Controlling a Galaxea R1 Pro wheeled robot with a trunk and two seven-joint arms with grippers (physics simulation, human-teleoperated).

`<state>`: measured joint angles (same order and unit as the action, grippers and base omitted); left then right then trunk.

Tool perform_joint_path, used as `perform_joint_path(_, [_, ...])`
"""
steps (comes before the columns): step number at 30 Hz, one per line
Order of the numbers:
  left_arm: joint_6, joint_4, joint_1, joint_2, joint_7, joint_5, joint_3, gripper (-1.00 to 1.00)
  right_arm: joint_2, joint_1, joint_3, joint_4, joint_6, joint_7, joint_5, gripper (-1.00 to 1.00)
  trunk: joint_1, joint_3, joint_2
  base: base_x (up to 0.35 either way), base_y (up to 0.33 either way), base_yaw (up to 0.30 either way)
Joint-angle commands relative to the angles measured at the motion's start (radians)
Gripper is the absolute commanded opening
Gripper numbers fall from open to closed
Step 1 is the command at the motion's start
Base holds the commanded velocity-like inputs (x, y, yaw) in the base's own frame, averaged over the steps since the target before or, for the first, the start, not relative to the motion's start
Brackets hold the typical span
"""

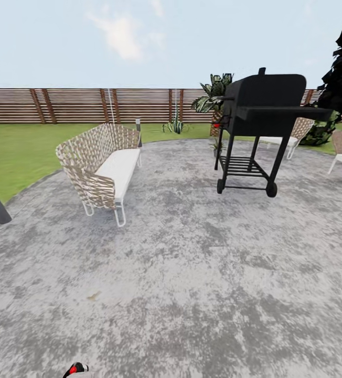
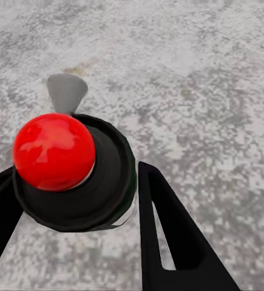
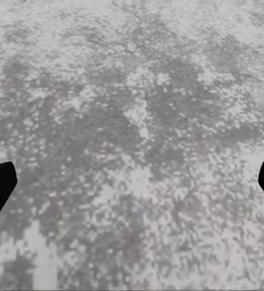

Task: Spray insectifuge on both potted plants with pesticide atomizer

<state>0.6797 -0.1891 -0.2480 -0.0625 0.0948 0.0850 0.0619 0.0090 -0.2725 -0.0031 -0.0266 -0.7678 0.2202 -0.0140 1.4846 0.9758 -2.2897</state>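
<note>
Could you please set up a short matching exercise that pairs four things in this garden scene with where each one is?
Things:
1. black wheeled grill
2. woven wicker bench with a white cushion
3. brown wooden slat fence
4. dark spray bottle with a red ball on top

Places:
A. between the left gripper's fingers
B. along the far edge of the lawn
C. on the grey stone patio, right of centre
D. at the patio's left edge, beside the grass

Pairs: 1-C, 2-D, 3-B, 4-A

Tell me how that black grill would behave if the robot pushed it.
The black grill would probably roll, not drag: two wheels show at its base. It looks top-heavy, a bulky body on thin legs, so a high push might tip it.
</note>
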Motion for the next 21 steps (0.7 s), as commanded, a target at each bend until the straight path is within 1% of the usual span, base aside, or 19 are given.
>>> perform_joint_path(1, [0.003, 0.000, -0.001, 0.000, 0.002, 0.009, 0.007, -1.00, 0.000, -0.001, 0.000, 0.001, -0.002, 0.004, -0.002, 1.00, 0.000, 0.001, 0.000, 0.340, 0.000, 0.000])
perform_joint_path(21, [0.003, 0.000, -0.001, 0.001, 0.002, 0.009, 0.007, -1.00, 0.000, -0.001, 0.000, 0.001, -0.002, 0.004, -0.002, 1.00, 0.000, 0.001, 0.000, 0.340, 0.000, 0.000])
